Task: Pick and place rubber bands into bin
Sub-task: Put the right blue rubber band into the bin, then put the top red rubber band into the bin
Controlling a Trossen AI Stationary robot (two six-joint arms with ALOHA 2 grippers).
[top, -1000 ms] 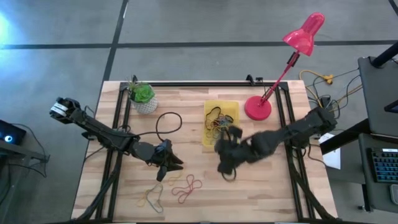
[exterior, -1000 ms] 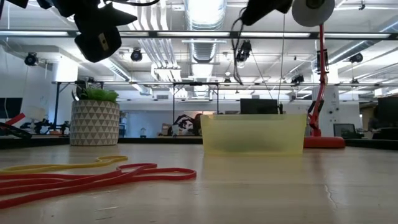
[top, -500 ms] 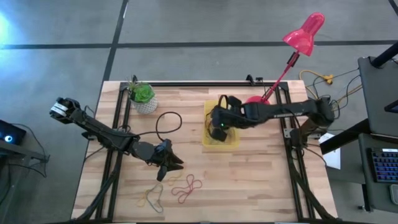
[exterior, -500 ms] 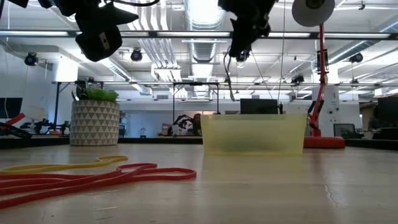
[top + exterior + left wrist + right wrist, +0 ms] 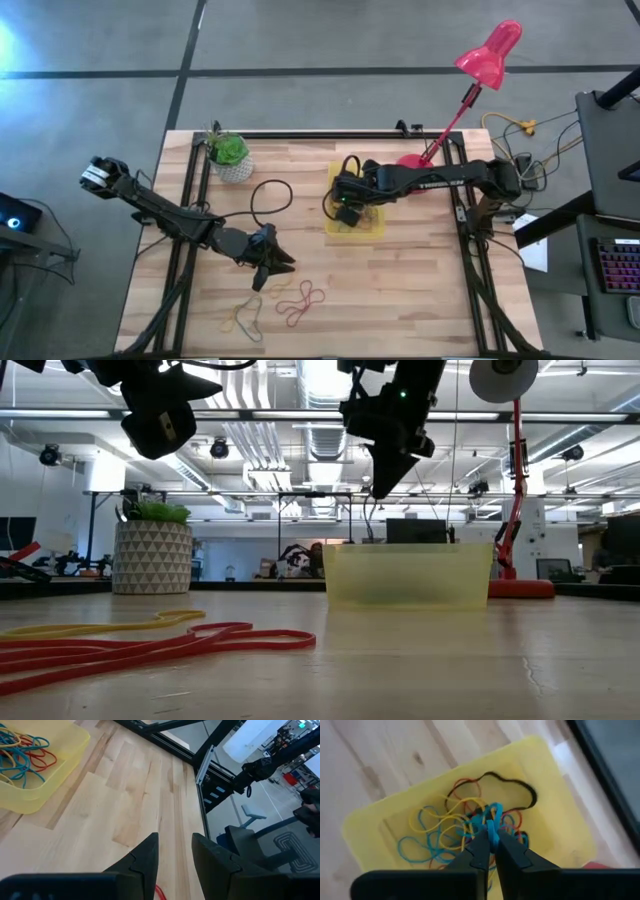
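Your right tool, clenched on a blue rubber band, hangs directly over the bin, so release straight down; the left tool, part open and empty, waits nearer the loose bands.

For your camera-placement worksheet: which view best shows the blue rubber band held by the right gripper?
The right wrist view: the blue rubber band sits pinched in the right gripper above the bin. The high view shows only the arm over the bin; the low view shows a thin loop dangling; the left wrist view misses it.
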